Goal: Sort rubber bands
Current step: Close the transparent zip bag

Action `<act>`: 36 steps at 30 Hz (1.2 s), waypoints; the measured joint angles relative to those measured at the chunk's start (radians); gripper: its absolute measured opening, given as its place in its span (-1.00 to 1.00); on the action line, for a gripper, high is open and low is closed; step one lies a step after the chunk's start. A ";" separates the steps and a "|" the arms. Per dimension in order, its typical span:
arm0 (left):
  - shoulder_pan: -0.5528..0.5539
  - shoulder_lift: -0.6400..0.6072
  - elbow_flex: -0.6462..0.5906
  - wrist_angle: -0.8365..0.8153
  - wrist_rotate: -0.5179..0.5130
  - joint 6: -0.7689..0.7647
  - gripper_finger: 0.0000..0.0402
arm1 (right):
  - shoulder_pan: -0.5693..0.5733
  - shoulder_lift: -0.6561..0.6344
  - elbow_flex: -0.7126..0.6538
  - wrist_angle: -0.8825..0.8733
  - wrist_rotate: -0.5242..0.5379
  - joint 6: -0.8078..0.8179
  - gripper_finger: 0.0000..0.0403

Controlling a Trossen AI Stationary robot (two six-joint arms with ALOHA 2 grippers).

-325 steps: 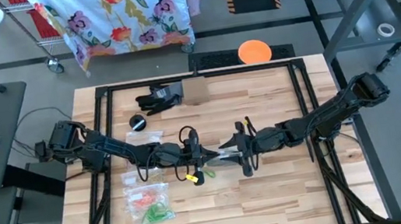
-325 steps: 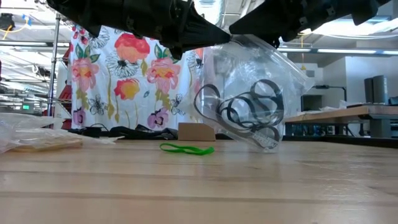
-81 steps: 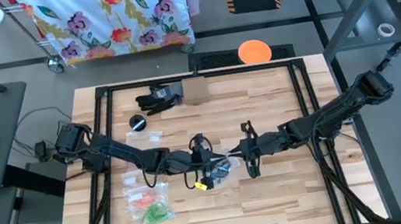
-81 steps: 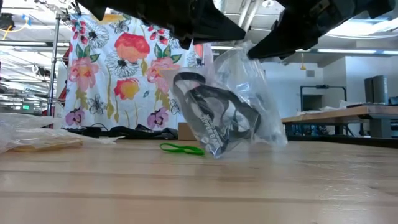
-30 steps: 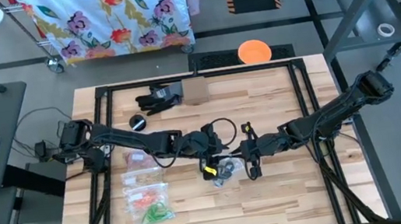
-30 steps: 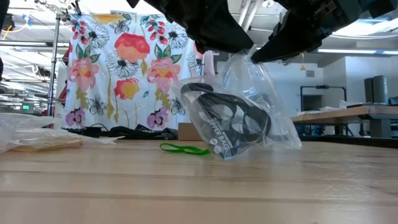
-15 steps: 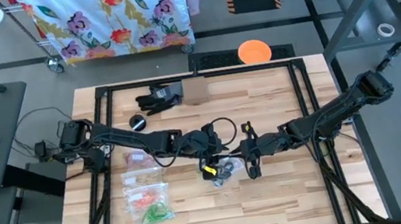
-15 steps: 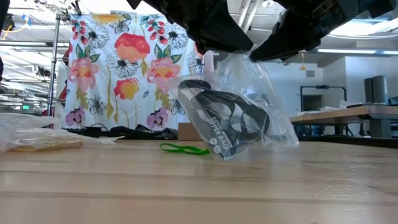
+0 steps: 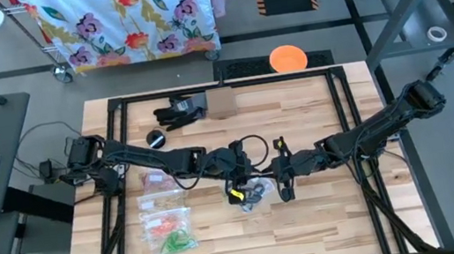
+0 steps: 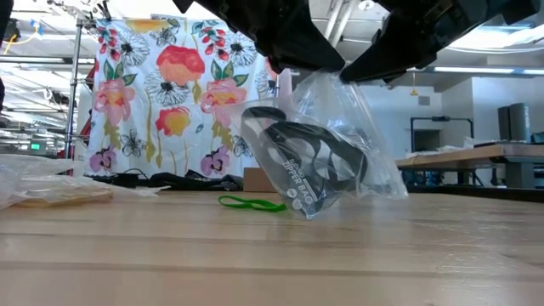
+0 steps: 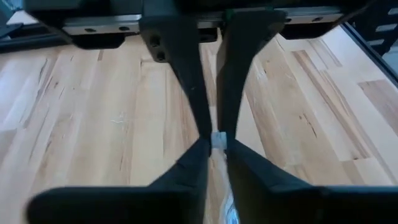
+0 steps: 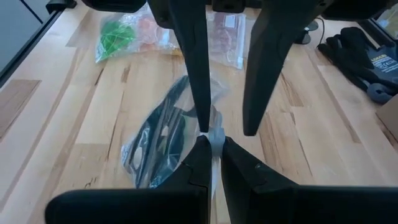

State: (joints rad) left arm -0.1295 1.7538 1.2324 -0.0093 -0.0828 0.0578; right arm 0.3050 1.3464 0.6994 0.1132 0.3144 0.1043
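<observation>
A clear zip bag [image 10: 327, 144] with several black rubber bands [image 10: 297, 166] inside hangs between my two grippers over the table's middle. It also shows in the high view [image 9: 256, 190]. My left gripper [image 9: 238, 181] is closing on the bag's top from the left. My right gripper [image 9: 278, 182] is shut on it from the right. In the low view the left gripper [image 10: 306, 55] and the right gripper [image 10: 374, 64] stand above the bag. One loose green rubber band [image 10: 252, 203] lies on the table behind the bag. My left gripper is closing on a thin strip of the bag's top edge [image 11: 217, 139] between its two fingers. The bag hangs below the fingers, tilted. Whether its lower corner [image 10: 306, 212] touches the table, I cannot tell. My right gripper pinches the bag's top edge [image 12: 215, 135] between its two fingers, slanting down from the table's right. The bag with the black bands [image 12: 158, 137] hangs slack beyond and below the fingers.
Clear bags with green bands [image 9: 172, 240], orange bands [image 9: 165, 218] and reddish bands [image 9: 160, 181] lie at the table's left. Black gloves [image 9: 178, 111], a cardboard box [image 9: 220, 103] and a small black round thing [image 9: 155, 139] stand at the far side. Bare wood lies near and right.
</observation>
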 joint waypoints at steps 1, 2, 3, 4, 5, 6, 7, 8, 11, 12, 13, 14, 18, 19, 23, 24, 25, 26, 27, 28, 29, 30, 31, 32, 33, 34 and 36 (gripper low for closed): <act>0.000 0.000 0.000 0.000 0.001 0.014 -0.77 | 0.000 0.000 0.000 0.000 0.002 0.000 -0.92; -0.003 0.000 0.000 0.000 0.001 0.030 -0.86 | 0.000 0.000 0.000 -0.002 0.002 0.000 -0.92; -0.005 0.000 0.000 0.001 -0.003 0.044 -0.93 | 0.000 0.000 0.000 -0.003 0.002 0.000 -0.92; -0.008 0.000 -0.001 0.005 -0.009 0.054 -0.96 | 0.000 0.000 0.000 -0.004 0.002 0.001 -0.92; -0.011 0.000 -0.001 0.008 -0.018 0.064 -0.97 | 0.000 0.000 0.000 -0.004 0.002 0.001 -0.92; -0.014 0.000 -0.001 0.010 -0.024 0.076 -0.98 | 0.000 0.000 0.000 -0.004 0.000 0.001 -0.92; -0.016 0.000 -0.001 0.013 -0.024 0.084 -0.99 | 0.000 0.000 0.000 -0.005 -0.001 0.001 -0.92; -0.018 0.001 -0.001 0.016 -0.024 0.088 -0.99 | 0.000 -0.001 0.000 -0.008 -0.001 0.002 -0.92; -0.024 0.002 -0.002 0.024 -0.027 0.091 -1.00 | 0.000 -0.002 0.001 -0.019 -0.001 0.008 -0.92; -0.026 0.002 -0.002 0.027 -0.028 0.094 -1.00 | 0.000 -0.002 0.001 -0.020 -0.001 0.008 -0.92; -0.028 0.002 -0.002 0.029 -0.030 0.096 -1.00 | 0.000 -0.002 0.001 -0.021 -0.001 0.008 -0.92; -0.030 0.002 -0.002 0.034 -0.032 0.098 -1.00 | 0.001 -0.002 0.001 -0.021 -0.001 0.009 -0.92; -0.038 0.003 -0.003 0.069 -0.042 0.107 -1.00 | 0.001 -0.003 0.001 -0.026 -0.002 0.012 -0.92; -0.039 0.003 -0.003 0.079 -0.044 0.114 -1.00 | 0.001 -0.003 0.001 -0.026 -0.005 0.012 -0.92; -0.044 0.002 0.002 0.158 -0.040 0.123 -1.00 | 0.001 0.000 0.001 -0.037 -0.005 0.020 -0.92; -0.044 -0.003 0.003 0.162 -0.039 0.123 -1.00 | 0.000 0.003 -0.001 -0.043 -0.005 0.021 -0.92; -0.045 -0.005 0.003 0.161 -0.039 0.123 -1.00 | 0.000 0.003 -0.002 -0.045 -0.005 0.022 -0.92; -0.047 -0.004 0.003 0.162 -0.036 0.123 -1.00 | 0.000 0.001 -0.001 -0.039 -0.004 0.022 -0.92; -0.049 -0.001 0.002 0.158 -0.036 0.123 -1.00 | 0.000 0.000 -0.001 -0.035 -0.004 0.022 -0.92; -0.050 0.001 0.000 0.154 -0.036 0.126 -1.00 | 0.000 0.000 0.000 -0.036 -0.004 0.022 -0.92; -0.051 0.001 -0.001 0.154 -0.038 0.128 -1.00 | 0.000 0.001 0.000 -0.037 -0.004 0.022 -0.92; -0.051 -0.003 -0.001 0.161 -0.046 0.127 -1.00 | 0.001 0.001 0.000 -0.036 -0.004 0.019 -0.92; -0.053 -0.008 0.000 0.167 -0.058 0.119 -1.00 | 0.001 0.001 0.000 -0.035 -0.004 0.017 -0.92; -0.053 -0.013 0.001 0.170 -0.074 0.106 -1.00 | 0.000 0.001 0.008 -0.044 -0.004 0.005 -0.92; -0.053 -0.021 0.002 0.159 -0.080 0.098 -1.00 | 0.000 0.000 0.024 -0.064 -0.003 -0.003 -0.92; -0.054 -0.030 0.001 0.140 -0.081 0.096 -1.00 | 0.000 -0.002 0.044 -0.093 -0.001 -0.005 -0.92; -0.055 -0.056 0.001 0.121 -0.088 0.096 -1.00 | 0.000 -0.005 0.103 -0.175 -0.001 -0.011 -0.92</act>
State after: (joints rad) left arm -0.1840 1.6982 1.2331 0.1115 -0.1706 0.1533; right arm 0.3054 1.3418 0.8022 -0.0615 0.3138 0.0938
